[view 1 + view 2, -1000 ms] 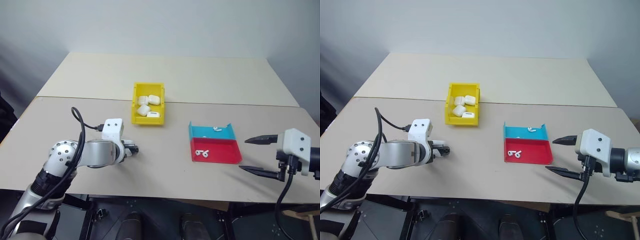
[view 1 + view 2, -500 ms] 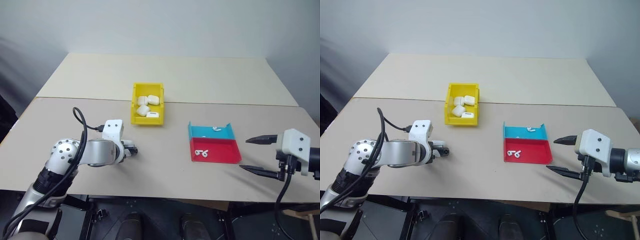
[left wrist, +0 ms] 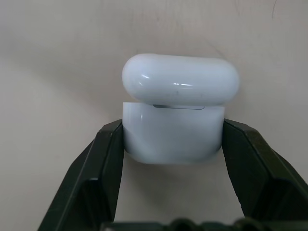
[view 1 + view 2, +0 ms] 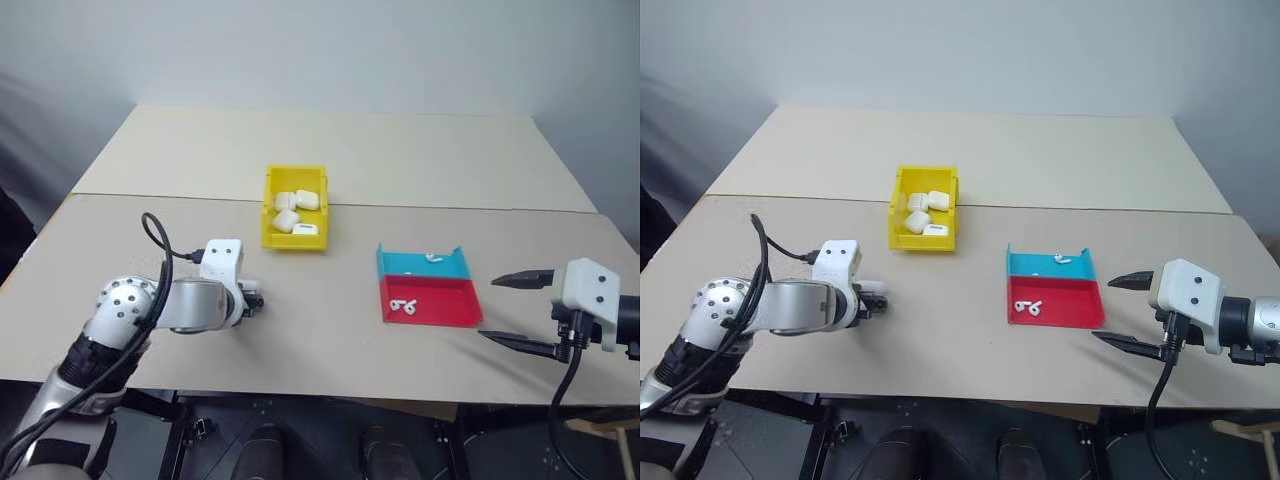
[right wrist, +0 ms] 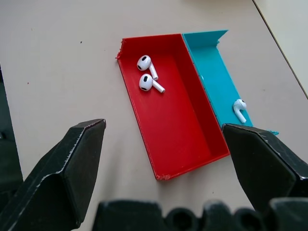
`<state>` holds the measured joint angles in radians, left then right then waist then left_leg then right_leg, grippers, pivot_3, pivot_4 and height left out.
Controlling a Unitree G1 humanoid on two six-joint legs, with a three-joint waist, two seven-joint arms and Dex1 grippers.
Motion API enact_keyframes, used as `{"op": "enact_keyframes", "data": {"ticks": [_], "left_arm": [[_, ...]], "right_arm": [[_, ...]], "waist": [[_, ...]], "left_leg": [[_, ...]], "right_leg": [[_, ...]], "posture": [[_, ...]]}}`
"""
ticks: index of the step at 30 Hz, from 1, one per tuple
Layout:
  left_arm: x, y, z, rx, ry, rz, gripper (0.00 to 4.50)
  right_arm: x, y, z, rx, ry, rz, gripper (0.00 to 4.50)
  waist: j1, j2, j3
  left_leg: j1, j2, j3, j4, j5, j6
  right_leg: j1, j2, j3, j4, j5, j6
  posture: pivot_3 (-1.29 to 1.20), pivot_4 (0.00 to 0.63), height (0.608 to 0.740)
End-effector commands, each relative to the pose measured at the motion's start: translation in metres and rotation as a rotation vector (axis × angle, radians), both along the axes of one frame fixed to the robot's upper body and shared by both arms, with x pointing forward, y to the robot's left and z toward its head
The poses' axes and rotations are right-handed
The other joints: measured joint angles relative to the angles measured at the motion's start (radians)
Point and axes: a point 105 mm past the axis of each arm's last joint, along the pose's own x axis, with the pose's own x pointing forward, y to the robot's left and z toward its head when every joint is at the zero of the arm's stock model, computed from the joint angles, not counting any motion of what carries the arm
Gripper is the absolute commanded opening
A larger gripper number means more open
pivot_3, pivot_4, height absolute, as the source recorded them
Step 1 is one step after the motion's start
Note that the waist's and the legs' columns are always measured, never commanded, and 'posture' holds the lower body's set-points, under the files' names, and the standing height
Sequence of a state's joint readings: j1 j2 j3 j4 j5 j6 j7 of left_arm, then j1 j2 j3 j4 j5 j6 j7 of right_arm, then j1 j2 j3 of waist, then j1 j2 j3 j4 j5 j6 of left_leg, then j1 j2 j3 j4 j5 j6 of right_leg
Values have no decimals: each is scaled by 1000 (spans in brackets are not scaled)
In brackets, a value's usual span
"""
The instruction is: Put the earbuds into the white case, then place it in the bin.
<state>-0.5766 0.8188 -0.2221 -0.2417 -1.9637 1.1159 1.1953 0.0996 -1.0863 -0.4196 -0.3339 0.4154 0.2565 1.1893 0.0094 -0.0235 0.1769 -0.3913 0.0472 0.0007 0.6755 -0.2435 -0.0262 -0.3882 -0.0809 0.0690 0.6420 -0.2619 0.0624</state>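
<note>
**Left gripper clamped on open case; right gripper spread wide beside tray**

The left gripper (image 3: 172, 144) has its two black fingers (image 3: 103, 163) pressed against opposite sides of the lower body of a white case (image 3: 174, 132). The case's hinged lid is raised, standing above and beyond the body as seen along the fingers, with a thin metallic hinge strip visible between lid and body. The case sits low over the beige table (image 4: 330, 340); whether it touches the surface cannot be told.

The right gripper (image 4: 518, 312) holds nothing. Its jaws stand wide apart, one fingertip above the other in the head view, pointing toward the red and blue tray (image 4: 430, 298), which lies just ahead of the tips without contact.

Two earbuds (image 5: 148, 74) lie side by side in the red compartment, at the end of it farthest from the right gripper. A third earbud (image 5: 238, 109) lies in the blue compartment (image 5: 211, 72), closer to the right gripper's fingers.

The bin (image 4: 296, 206), yellow, stands on the table ahead of the left gripper and well apart from it, between the two arms but nearer the left. Several closed white cases (image 4: 290, 212) rest inside it, bunched together.
</note>
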Motion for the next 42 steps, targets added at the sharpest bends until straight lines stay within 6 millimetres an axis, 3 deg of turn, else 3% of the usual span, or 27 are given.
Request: {"op": "enact_keyframes", "data": {"ticks": [1, 3, 6, 9, 13, 18, 21, 24, 27, 32, 42], "left_arm": [[-2, -10, 58, -34, -213, -172, 2774], [-11, -18, 83, -16, -323, -302, 2774], [-20, -34, 115, -24, -629, -456, 2774], [-36, -51, 128, -118, -910, -633, 2774], [-47, -59, 102, -286, -1100, -789, 2774], [-61, -64, 71, -482, -1300, -923, 2774], [-67, -66, 55, -515, -1299, -1052, 2774], [-70, -66, 42, -525, -1270, -1147, 2774], [-75, -62, 27, -509, -1201, -1252, 2774], [-85, -55, 19, -554, -1122, -1257, 2774], [-96, -55, 18, -550, -1113, -1297, 2774]], "right_arm": [[3, 0, 22, -10, -78, 7, 4500], [4, 2, 28, -14, -89, 29, 4500], [10, 8, 37, -49, -80, 58, 4500], [17, 15, 47, -80, -7, 49, 4500], [23, 29, 52, -198, 30, 80, 4500], [24, 45, 40, -344, 34, 172, 4500], [25, 55, 31, -386, 46, 219, 3944], [32, 64, 21, -442, 29, 250, 2963], [40, 69, 8, -515, 7, 282, 2963], [50, 78, -12, -611, -21, 366, 2963], [77, 89, -27, -750, -148, 596, 2963]], "waist": [[0, 0, 0], [-1, -1, 0], [-3, 1, 0], [-8, 4, -1], [-8, 2, 0], [1, 2, 0], [1, 2, -1], [-1, 2, -1], [-6, 2, -1], [-21, 2, -1], [-25, 2, -1]], "left_leg": [[0, 0, 0, 0, 0, 0], [-1, 0, 0, 0, 0, 0], [-1, 0, 1, -1, 0, -1], [1, 0, 2, -7, 4, -7], [1, 2, 1, -15, 7, -12], [-2, 2, 1, -14, 6, -9], [-7, 2, 1, -11, 5, -7], [-9, 2, 1, -11, 4, -6], [-9, 3, 1, -11, 4, -6], [-14, 3, 1, -10, 4, -6], [-13, 3, 1, -9, 4, -5]], "right_leg": [[0, 0, 0, 0, 0, 0], [0, 0, 0, -1, 0, 0], [0, 0, 0, -2, 0, 0], [0, 0, 0, -6, 0, -1], [-1, 2, -1, -12, 3, -3], [-2, 2, -2, -15, 4, -2], [-6, 2, -2, -14, 5, -1], [-8, 2, -2, -13, 5, -1], [-10, 2, -1, -11, 5, -1], [-16, 2, -1, -9, 5, -1], [-15, 2, -1, -7, 5, -1]], "posture": [[0, 150, 740], [0, 150, 740], [0, 150, 740], [0, 150, 740], [0, 150, 740], [0, 150, 740], [0, 150, 740], [0, 150, 740], [0, 150, 740], [0, 150, 740], [0, 150, 740]]}}
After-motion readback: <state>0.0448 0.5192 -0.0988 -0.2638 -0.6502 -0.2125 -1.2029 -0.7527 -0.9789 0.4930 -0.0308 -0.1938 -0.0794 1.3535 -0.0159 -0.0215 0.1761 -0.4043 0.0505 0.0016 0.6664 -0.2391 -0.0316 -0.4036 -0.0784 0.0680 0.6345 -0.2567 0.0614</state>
